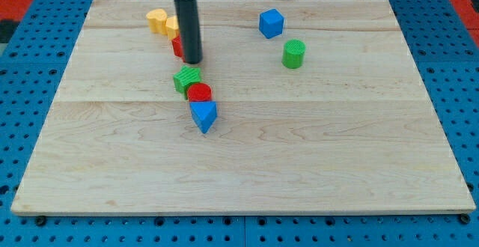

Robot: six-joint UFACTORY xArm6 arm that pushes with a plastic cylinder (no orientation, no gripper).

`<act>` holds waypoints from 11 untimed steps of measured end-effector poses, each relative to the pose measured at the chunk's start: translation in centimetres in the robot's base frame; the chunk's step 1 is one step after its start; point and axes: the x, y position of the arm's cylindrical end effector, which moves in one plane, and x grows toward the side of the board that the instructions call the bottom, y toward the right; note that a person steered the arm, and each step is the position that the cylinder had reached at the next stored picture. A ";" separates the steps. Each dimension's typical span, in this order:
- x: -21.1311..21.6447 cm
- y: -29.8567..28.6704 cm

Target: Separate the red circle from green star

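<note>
Red circle [199,92] sat near the board's middle, touching the green star [186,78] at its upper left and the blue triangle [203,115] just below. Wooden board [337,150] lay on a blue pegboard [464,67]; no writing or labels were readable. Rod ended at my tip [193,61], just above the green star, apart from it. No gripper fitted, so no open or closed state. Beside the rod: a part-hidden red block [177,48] and two yellow blocks [157,21] [172,27]. Upper right: blue cube [271,23], green cylinder [293,54].
</note>
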 end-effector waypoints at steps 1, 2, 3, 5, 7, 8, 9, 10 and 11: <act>-1.2 -3.6; 0.7 -0.1; 2.9 5.9; 10.8 5.9; 9.0 0.1; 7.7 -4.6; 8.7 -5.5; 10.4 -7.5; 8.5 -9.0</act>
